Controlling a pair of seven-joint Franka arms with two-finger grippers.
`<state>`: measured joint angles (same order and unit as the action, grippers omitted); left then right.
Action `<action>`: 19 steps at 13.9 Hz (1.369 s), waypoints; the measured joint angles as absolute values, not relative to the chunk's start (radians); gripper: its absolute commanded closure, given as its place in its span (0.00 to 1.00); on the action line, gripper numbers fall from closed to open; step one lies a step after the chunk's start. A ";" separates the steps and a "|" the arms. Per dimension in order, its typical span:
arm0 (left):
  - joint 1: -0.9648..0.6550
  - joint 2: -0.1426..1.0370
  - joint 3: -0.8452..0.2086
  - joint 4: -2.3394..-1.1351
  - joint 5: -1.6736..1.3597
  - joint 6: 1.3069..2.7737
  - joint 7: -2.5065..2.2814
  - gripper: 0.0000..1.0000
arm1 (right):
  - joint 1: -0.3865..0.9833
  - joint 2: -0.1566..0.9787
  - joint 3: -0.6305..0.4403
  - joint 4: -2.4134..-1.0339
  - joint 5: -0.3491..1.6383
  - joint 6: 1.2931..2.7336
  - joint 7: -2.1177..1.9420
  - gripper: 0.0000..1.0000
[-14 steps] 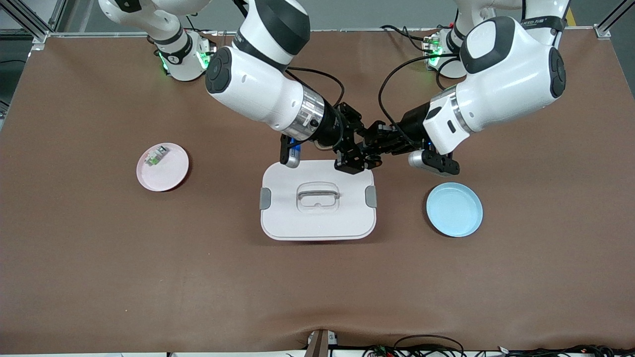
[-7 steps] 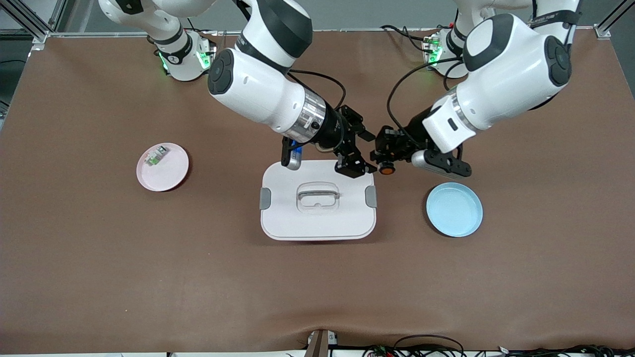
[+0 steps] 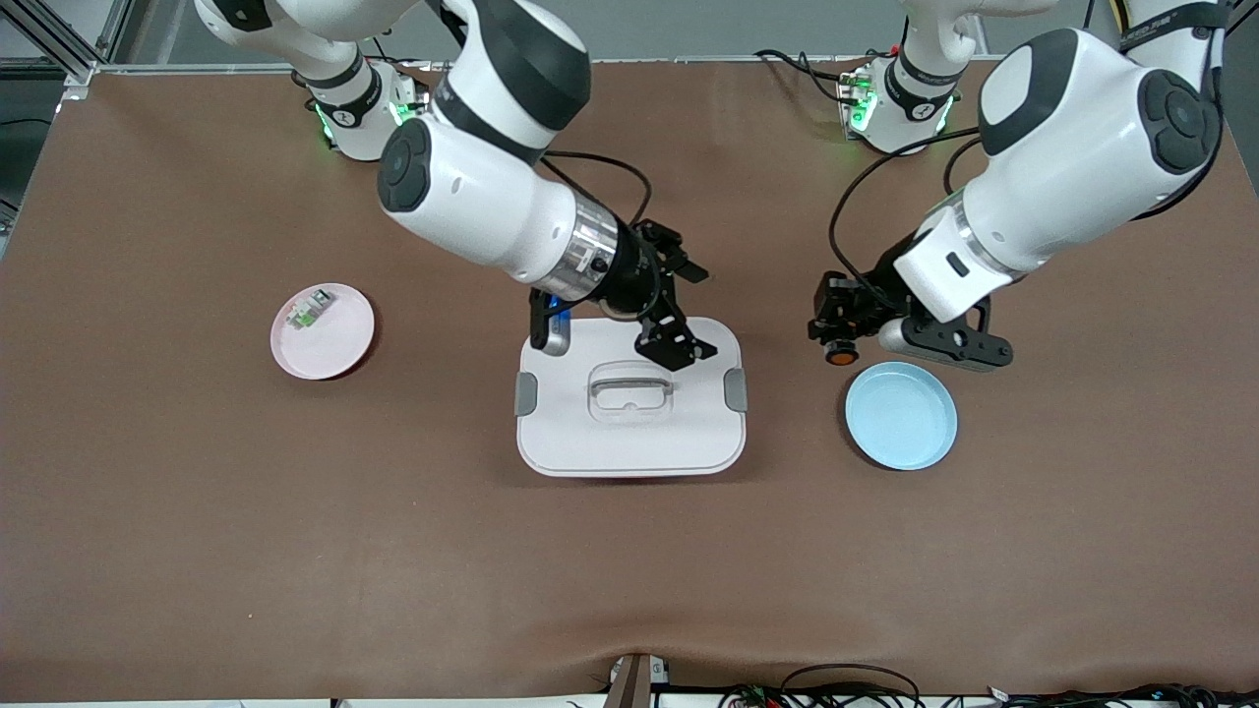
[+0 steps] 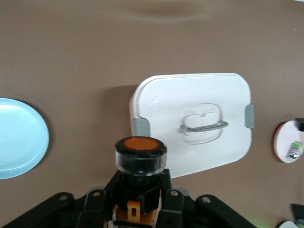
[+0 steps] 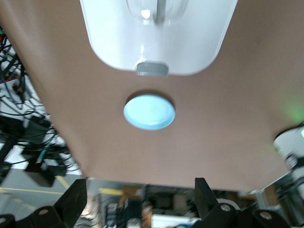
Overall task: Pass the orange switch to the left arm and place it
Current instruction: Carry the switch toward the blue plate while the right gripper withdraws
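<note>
The orange switch [image 3: 839, 357] is a small black cylinder with an orange cap, held in my left gripper [image 3: 836, 339], which is shut on it above the bare table just beside the blue plate [image 3: 901, 415]. In the left wrist view the switch [image 4: 141, 153] stands up between the fingers [image 4: 97, 209], cap toward the camera. My right gripper [image 3: 689, 310] is open and empty over the edge of the white box [image 3: 629, 433] nearest the robots. In the right wrist view its fingers [image 5: 71, 202] are spread wide, with the box [image 5: 156, 33] and blue plate [image 5: 149, 111] past them.
A pink plate [image 3: 329, 344] holding a small green-and-clear component [image 3: 307, 311] lies toward the right arm's end of the table. The box [image 4: 190, 123] with grey latches sits mid-table between the two plates. Cables run along the robots' bases.
The two grippers were together at the box's corner. The left gripper has pulled away with the switch toward the blue plate. The right gripper has let go and drawn back over the box.
</note>
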<state>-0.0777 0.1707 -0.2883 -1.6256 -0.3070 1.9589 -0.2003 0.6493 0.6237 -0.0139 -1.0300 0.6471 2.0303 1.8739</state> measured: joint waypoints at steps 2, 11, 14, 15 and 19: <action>-0.051 0.171 -0.288 -1.621 -0.260 1.946 -0.200 1.00 | 0.617 0.620 -0.015 -1.028 0.616 1.921 1.762 0.00; 0.027 0.183 -0.278 -1.501 -0.024 1.760 -0.131 1.00 | 0.436 0.544 -0.019 -1.018 0.438 1.447 1.185 0.00; 0.064 0.224 -0.275 -1.508 0.022 1.718 0.027 1.00 | 0.382 0.532 -0.021 -1.018 0.329 1.311 0.938 0.00; 0.073 0.239 -0.274 -1.516 0.029 1.710 0.077 1.00 | 0.362 0.531 -0.022 -1.018 0.300 1.275 0.855 0.00; 0.082 0.285 -0.274 -1.570 0.124 1.725 0.238 1.00 | 0.269 0.515 -0.024 -1.018 0.209 1.181 0.559 0.00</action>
<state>0.0815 0.2847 -0.2740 -1.5695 0.1238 1.7247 0.2382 0.2686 0.5153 -0.0239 -1.0178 0.2087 1.1808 0.5594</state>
